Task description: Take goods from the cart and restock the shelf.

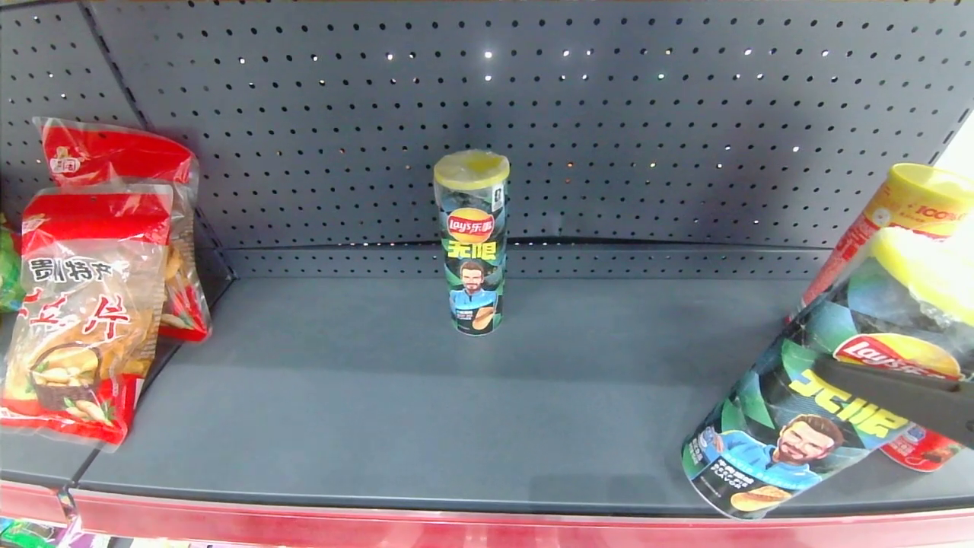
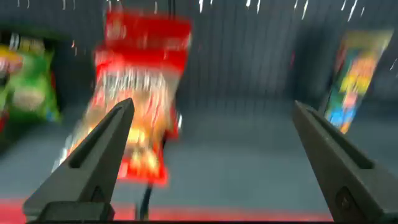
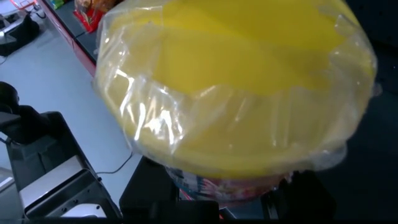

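Can (image 1: 799,403) is clamped in the right fingers (image 1: 890,392) over the shelf's (image 1: 380,396) right front, tilted: base low by the front edge, lid (image 1: 924,266) up toward the robot's right. The standing can (image 1: 472,243) is well to its left. The left fingers (image 2: 93,168) gape empty near the bags (image 1: 84,320).

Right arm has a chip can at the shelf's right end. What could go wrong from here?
1. The held can looks tilted, its base near the front of the shelf; released so, it may topple and roll off.
2. A red can sits right behind it; pushing back could knock that over.
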Robot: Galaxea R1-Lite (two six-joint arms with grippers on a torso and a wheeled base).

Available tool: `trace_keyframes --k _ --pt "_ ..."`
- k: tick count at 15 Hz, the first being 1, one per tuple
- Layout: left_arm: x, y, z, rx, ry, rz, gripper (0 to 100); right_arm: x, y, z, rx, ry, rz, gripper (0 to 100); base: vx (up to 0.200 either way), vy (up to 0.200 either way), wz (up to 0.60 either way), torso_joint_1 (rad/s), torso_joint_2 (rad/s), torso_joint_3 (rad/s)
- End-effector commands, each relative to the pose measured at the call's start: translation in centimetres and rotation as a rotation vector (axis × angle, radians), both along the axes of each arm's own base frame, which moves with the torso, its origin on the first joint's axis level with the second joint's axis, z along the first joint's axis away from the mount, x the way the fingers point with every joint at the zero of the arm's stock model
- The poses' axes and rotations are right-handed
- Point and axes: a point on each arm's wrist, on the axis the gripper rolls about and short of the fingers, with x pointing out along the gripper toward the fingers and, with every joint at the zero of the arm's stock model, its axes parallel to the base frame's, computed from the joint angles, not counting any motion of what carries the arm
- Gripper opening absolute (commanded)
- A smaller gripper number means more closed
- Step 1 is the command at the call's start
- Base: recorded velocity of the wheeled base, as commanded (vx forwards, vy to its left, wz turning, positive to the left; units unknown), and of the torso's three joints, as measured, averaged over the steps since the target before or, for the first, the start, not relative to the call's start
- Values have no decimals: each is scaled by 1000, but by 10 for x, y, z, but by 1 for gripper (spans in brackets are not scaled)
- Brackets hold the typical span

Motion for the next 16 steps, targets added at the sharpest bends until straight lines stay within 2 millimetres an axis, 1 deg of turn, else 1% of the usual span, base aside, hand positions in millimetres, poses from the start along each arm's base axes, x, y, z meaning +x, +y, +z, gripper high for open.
trace_keyframes --k 1,2,4,5,6,7,8,9,10,11,12,13,15,16 --pt "45 -10 27 51 223 -172 100 1 1 -1 -3 5 7 0 0 0 0 0 0 0" --pt "59 -16 23 71 308 -265 100 1 2 -1 -2 5 10 0 0 0 0 0 0 0" --pt "94 -30 31 97 389 -429 100 5 4 -1 -7 15 13 0 0 0 0 0 0 0" --pt "113 -44 32 147 422 -570 100 6 6 -1 -8 17 21 0 0 0 0 0 0 0" --pt "116 -49 31 160 434 -597 100 7 6 0 -8 18 22 0 0 0 0 0 0 0" --pt "140 -71 32 184 510 -673 100 10 8 6 -3 7 27 0 0 0 0 0 0 0" --pt "159 -77 39 183 521 -659 100 14 10 8 -2 5 27 0 0 0 0 0 0 0" --pt "178 -79 47 181 515 -643 100 16 11 9 -3 7 25 0 0 0 0 0 0 0" --pt "194 -84 51 205 509 -686 100 16 11 9 -4 8 25 0 0 0 0 0 0 0" --pt "214 -83 52 267 495 -704 100 17 11 7 -6 14 25 0 0 0 0 0 0 0" --pt "241 -73 52 369 441 -727 100 17 11 5 -9 19 27 0 0 0 0 0 0 0" --pt "254 -69 46 456 386 -793 100 17 11 5 -8 22 25 0 0 0 0 0 0 0" --pt "257 -67 30 458 444 -793 100 17 11 6 -7 19 25 0 0 0 0 0 0 0" --pt "269 -68 26 461 446 -789 100 17 11 6 -7 19 24 0 0 0 0 0 0 0"
